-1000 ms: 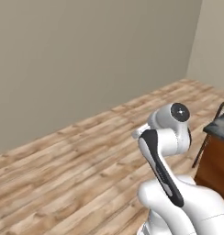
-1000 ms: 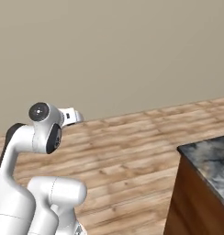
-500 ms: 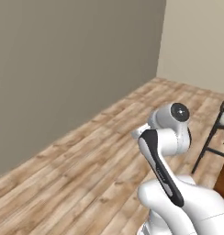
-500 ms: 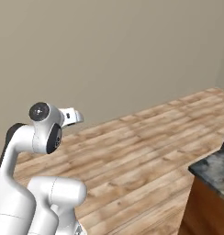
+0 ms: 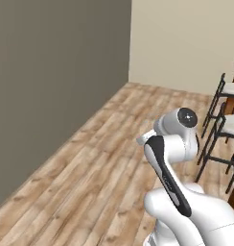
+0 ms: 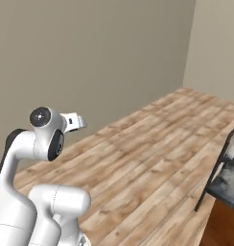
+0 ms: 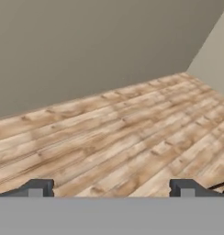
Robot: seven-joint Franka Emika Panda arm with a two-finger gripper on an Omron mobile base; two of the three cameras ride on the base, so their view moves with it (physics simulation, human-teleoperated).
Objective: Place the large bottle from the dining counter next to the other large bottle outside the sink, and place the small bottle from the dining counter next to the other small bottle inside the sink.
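Gripper (image 7: 112,187): 2 dark fingertips (image 7: 36,187) spread wide apart, nothing between them, pointing over bare wood floor (image 7: 118,133) toward the grey wall (image 7: 86,46). 1 arm (image 5: 179,144), folded up near the base. 2 black-framed chairs (image 5: 223,126) at far right in the left base view. Dark marbled dining counter (image 6: 230,185) edge at right in the right base view. No readable writing or labels.

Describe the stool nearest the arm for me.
In the left base view, black-framed stools stand on the wood floor at the right edge. The closest stool stands just right of the arm at its white elbow, pale-seated, lower in frame than the second stool.
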